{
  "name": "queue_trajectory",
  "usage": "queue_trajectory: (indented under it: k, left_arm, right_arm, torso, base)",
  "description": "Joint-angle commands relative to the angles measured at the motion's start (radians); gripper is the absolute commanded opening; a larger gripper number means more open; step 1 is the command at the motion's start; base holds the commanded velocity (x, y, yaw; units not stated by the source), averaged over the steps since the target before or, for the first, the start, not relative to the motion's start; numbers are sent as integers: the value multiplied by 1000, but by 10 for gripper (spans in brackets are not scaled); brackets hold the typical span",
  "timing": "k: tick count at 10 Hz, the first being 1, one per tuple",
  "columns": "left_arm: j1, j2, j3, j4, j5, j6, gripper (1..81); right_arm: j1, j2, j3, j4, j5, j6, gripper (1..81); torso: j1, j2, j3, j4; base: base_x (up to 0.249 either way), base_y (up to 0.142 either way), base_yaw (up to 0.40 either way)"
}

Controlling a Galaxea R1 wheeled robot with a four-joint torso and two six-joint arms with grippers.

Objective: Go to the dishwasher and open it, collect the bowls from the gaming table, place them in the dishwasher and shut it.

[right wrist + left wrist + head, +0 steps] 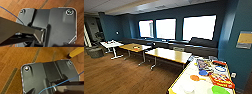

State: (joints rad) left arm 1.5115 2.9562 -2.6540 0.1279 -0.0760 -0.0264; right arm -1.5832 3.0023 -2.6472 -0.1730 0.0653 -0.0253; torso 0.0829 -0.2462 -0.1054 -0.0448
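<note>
I am driving through a lounge with a wooden floor (116, 72) toward the gaming table (184, 81), white-topped with yellow trim, at near right. Its long axis runs from near me away toward the far right wall. On it sit the bowls: lime green (220, 90) nearest, orange (194, 77), then blue (203, 72). I judge a slow, square approach along its left edge is best. Whether my grippers are apart or together, I cannot tell.

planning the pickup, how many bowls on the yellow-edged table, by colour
lime green bowl: 1
orange bowl: 1
blue bowl: 1
total: 3, all on the gaming table
</note>
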Motion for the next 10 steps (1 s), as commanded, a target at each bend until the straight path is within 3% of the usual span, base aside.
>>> queue_trajectory:
  k: [1,8,10]
  left_arm:
    - [-52,-6,0,3,47,2,811]
    - [-53,-9,0,9,48,3,811]
    - [-55,-9,0,3,62,2,811]
  right_arm:
    - [47,0,3,-10,-45,-2,811]
    - [47,2,3,-10,-45,-2,811]
    - [48,2,3,-10,-45,-2,811]
  torso:
    - [0,0,0,0]
    - [-1,0,0,0]
    - [-1,0,0,0]
  base:
    - [0,0,0]
    - [0,0,0]
    - [0,0,-166]
